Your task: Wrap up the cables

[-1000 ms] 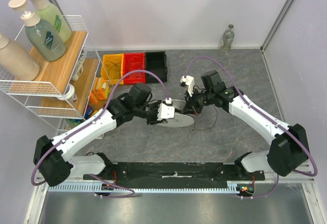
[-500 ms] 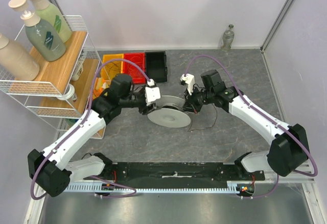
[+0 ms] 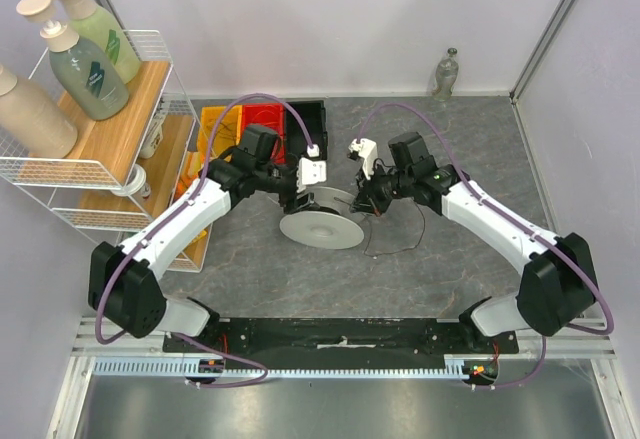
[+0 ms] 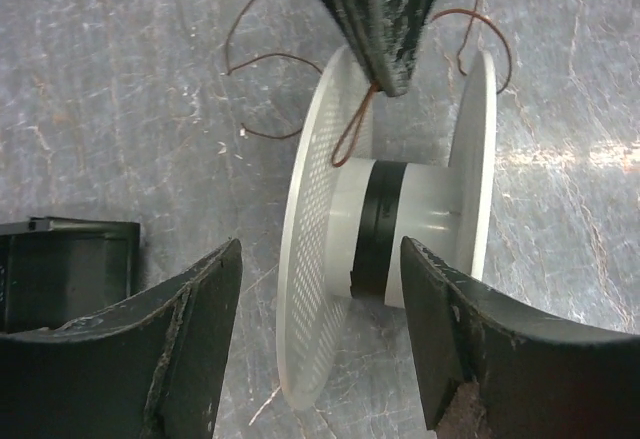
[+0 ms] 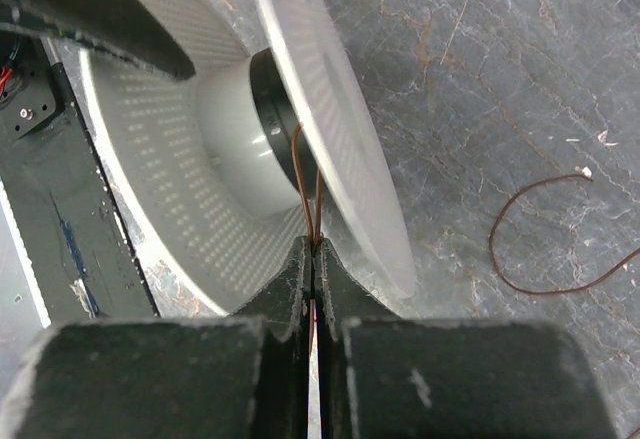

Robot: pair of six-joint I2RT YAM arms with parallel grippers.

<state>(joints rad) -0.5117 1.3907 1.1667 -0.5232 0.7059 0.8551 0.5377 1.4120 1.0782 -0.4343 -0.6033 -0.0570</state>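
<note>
The white spool (image 3: 322, 225) sits tilted at the table's middle. A black band (image 4: 378, 224) rings its hub. The cable (image 3: 393, 250), a very thin dark wire, runs from the hub and lies in loose curls on the table to the spool's right. My right gripper (image 3: 368, 205) is shut on a doubled strand of the cable (image 5: 304, 184) between the spool's (image 5: 190, 149) flanges, and its tip shows in the left wrist view (image 4: 393, 77). My left gripper (image 4: 320, 249) stands open over the spool's back flange, one finger on each side, touching nothing.
Orange (image 3: 220, 131), red (image 3: 262, 121) and black (image 3: 305, 124) bins stand behind the spool. A wire rack (image 3: 110, 159) with pump bottles fills the left side. A small bottle (image 3: 446, 73) stands at the back wall. Loose wire (image 5: 545, 244) curls on the grey tabletop.
My left arm has swung from the spool's front left to its back, and its jaws have opened wider. The spool shifted slightly left. The right gripper stayed shut on the cable.
</note>
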